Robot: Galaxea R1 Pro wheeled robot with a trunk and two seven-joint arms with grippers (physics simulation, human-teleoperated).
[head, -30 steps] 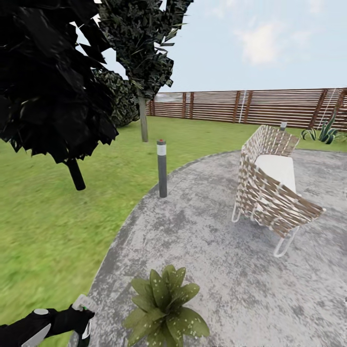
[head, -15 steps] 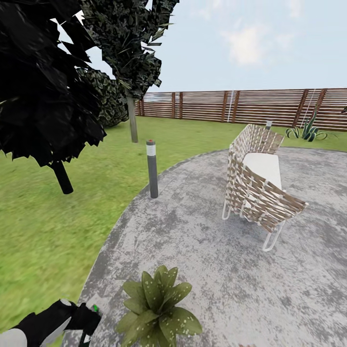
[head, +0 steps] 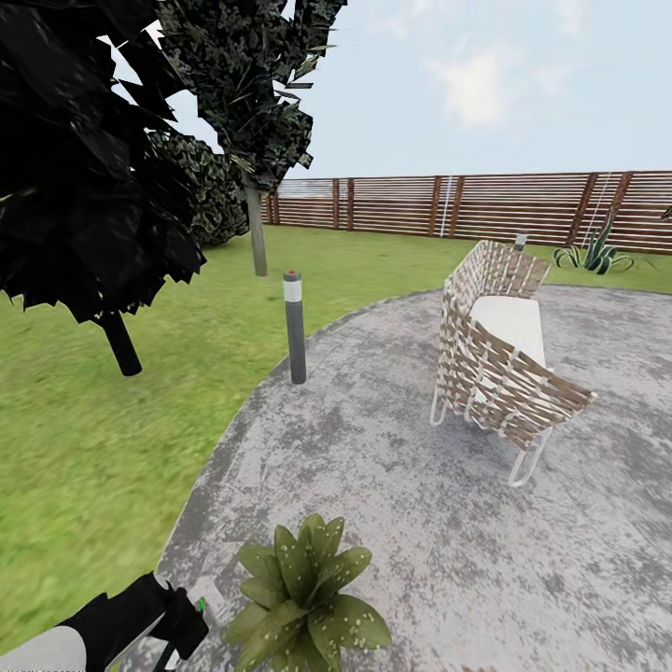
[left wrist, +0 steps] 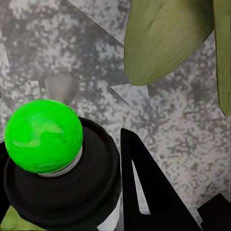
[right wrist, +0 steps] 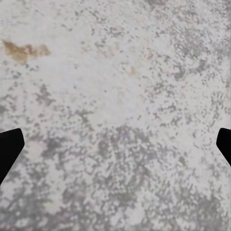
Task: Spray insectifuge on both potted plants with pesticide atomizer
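Garden scene: mottled grey patio (head: pixel 448 523) ringed by green lawn (head: pixel 112 439), brown slatted fence (head: pixel 467 207) along the back, dark trees (head: pixel 84 159) on the robot's left. Grey bollard lamp (head: pixel 296 327) with red top stands at the patio edge. Woven wicker seat (head: pixel 499 364) with a white cushion sits on the paving, well apart from the lamp. Striped agave (head: pixel 595 252) near the fence.

One potted plant (head: pixel 308 597) sits low in the head view on the patio's near edge: rosette of broad pointed speckled leaves, pot hidden under the foliage.

Left gripper (head: pixel 182 621) is at the bottom corner of the head view, just beside the plant on its lawn side. Left wrist view: pesticide atomizer (left wrist: pixel 60 168) sits between the black fingers (left wrist: pixel 149 192), a dark round body with a bright green ball on top, seen from above. Fingers are closed around it on both sides. Broad green leaves (left wrist: pixel 166 38) of the plant sit near the bottle's front, paving beneath. Whether the bottle touches a leaf, cannot tell.

Right wrist view: right gripper (right wrist: pixel 115 144) points straight down at bare mottled paving, a small brownish stain (right wrist: pixel 24 50) off to one side. Only the black tips show at the two frame edges, spread wide, nothing held between them.
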